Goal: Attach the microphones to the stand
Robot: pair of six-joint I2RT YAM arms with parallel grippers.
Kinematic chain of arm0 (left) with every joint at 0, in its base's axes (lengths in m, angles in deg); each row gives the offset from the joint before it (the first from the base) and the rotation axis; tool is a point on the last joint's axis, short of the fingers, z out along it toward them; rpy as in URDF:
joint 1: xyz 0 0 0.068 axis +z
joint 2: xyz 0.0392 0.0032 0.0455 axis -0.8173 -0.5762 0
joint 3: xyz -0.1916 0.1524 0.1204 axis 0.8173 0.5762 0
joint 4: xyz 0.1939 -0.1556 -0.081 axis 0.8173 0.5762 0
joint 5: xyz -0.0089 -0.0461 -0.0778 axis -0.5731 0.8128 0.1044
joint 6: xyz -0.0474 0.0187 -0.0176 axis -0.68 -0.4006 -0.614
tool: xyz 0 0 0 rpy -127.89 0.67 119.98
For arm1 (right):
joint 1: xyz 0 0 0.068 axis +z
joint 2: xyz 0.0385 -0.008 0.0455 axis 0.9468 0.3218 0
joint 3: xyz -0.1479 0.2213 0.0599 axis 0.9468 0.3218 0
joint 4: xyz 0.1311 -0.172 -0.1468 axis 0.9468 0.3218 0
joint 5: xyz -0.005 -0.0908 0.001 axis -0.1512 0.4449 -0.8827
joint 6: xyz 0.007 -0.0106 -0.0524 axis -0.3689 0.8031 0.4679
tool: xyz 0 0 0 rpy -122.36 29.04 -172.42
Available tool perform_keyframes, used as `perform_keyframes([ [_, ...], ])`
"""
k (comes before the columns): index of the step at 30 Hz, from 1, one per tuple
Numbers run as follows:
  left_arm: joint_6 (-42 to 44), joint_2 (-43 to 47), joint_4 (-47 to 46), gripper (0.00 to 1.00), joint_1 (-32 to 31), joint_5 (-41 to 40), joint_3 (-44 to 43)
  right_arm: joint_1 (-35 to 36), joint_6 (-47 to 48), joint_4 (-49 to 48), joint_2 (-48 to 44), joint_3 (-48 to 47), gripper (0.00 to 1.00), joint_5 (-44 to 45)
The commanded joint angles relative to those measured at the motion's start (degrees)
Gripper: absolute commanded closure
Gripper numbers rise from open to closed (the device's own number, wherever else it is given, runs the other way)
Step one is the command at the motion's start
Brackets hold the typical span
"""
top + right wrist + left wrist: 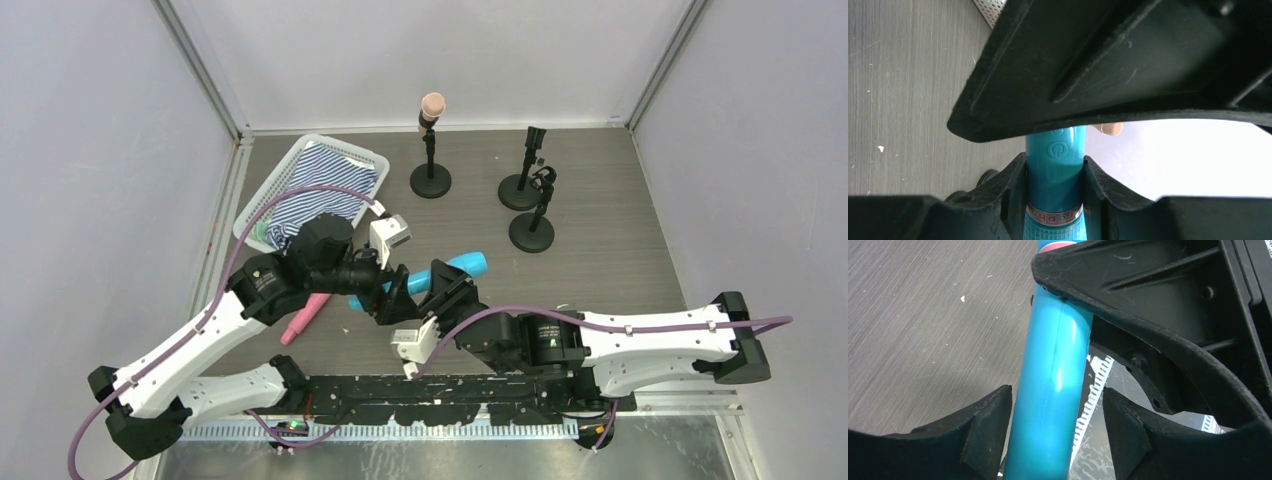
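Observation:
The bright blue microphone (462,266) is held off the table in the middle, head to the upper right. My right gripper (442,298) is shut on it just above its ringed collar (1054,175). My left gripper (388,298) is open around the blue handle (1048,390), with a gap at the right finger (1128,435). The peach-beige microphone (432,105) stands in the back left stand (431,178). Two other stands (521,185) (533,225) hold nothing. The pink microphone (303,320) lies on the table under my left arm.
A white basket (300,152) with a striped cloth sits at the back left. Grey walls close in the table on three sides. The two arms meet close together near the front middle.

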Motion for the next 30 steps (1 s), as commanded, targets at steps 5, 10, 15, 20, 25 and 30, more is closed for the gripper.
perform_keyframes([
  [5,2.1,0.5,-1.9,0.66,-0.5,3.2,1.4,0.3,11.1,-2.9,-0.3,-3.4,0.75,-1.1],
  [10,2.8,1.4,-2.4,0.97,-0.5,-1.3,1.9,0.3,8.3,-6.4,-1.1,-1.9,0.50,-0.1],
  [15,3.6,0.7,-2.5,1.00,-0.3,-11.0,-0.3,-0.2,0.3,-9.6,-1.9,-1.0,0.26,2.1],
  [20,1.6,3.1,-5.1,1.00,2.5,-20.6,0.8,-0.8,-14.0,-8.6,-4.3,-1.2,0.21,4.9],
  [25,-0.3,7.1,-6.1,1.00,7.1,-23.7,4.7,-10.5,-44.1,-0.8,-9.2,-5.0,0.22,4.8],
  [30,-1.0,11.1,-4.3,1.00,8.8,-28.0,8.0,-28.1,-75.1,15.8,-12.0,-10.5,0.23,1.4],
])
